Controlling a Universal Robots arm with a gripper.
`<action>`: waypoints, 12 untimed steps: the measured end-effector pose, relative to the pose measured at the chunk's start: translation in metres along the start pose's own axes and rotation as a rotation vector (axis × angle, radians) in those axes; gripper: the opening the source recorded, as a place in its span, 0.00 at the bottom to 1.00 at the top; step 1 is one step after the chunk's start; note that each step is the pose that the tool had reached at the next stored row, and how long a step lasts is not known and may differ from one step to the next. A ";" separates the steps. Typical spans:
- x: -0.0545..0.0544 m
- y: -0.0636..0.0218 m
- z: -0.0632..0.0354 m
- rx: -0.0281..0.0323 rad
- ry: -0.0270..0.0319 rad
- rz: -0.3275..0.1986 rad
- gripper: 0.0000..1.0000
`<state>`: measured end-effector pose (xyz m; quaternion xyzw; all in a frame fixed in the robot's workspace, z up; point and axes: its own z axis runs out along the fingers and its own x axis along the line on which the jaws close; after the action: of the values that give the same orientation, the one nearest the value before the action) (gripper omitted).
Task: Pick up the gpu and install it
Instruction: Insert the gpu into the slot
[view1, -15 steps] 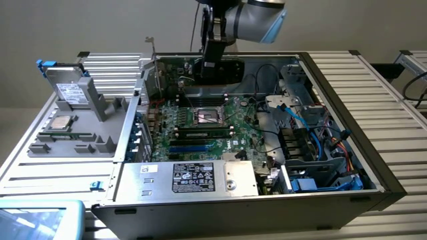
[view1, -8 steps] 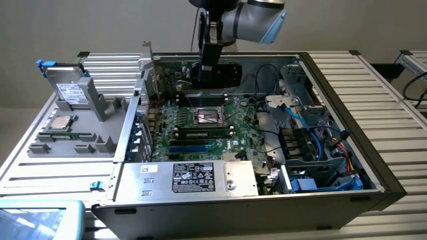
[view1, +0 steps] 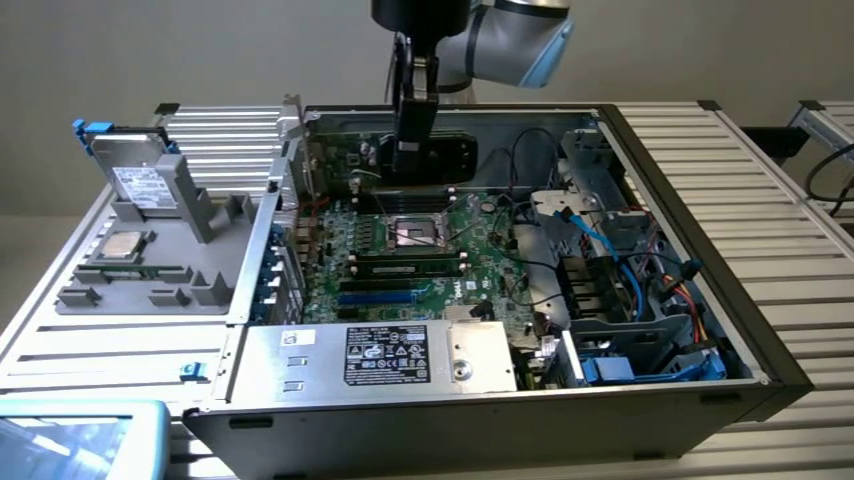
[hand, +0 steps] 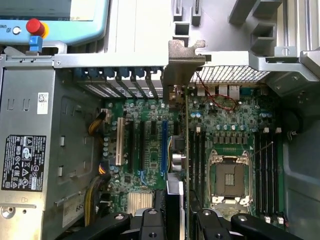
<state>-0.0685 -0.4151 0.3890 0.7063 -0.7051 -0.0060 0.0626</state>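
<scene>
My gripper (view1: 408, 150) hangs above the open computer case (view1: 694, 240), over the far part of the green motherboard (view1: 461, 235). It is shut on the gpu (view1: 447, 160), which stands on edge with its black face showing in the exterior view. In the wrist view the gpu (hand: 182, 70) appears edge-on between the two black fingers (hand: 150, 225), its silver bracket up against the case's rear slot openings. The card runs just beside the blue expansion slot (hand: 164, 145); whether it touches the board I cannot tell.
The empty CPU socket (view1: 416, 232) and a memory stick (view1: 400, 268) lie near the card. A power supply (view1: 387, 355) fills the case's near end, with cables and drive bays (view1: 627, 300) on the exterior view's right. A grey parts tray (view1: 160, 260) and a pendant (view1: 80, 440) sit outside.
</scene>
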 end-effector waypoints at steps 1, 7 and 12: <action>0.000 0.0002 0.0018 -0.0001 -0.0014 0.001 0.29; -0.001 0.0020 0.0095 -0.0015 -0.0193 0.017 0.29; -0.001 0.0050 0.0159 -0.0021 -0.0337 0.023 0.29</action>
<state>-0.0750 -0.4152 0.3736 0.6980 -0.7140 -0.0180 0.0515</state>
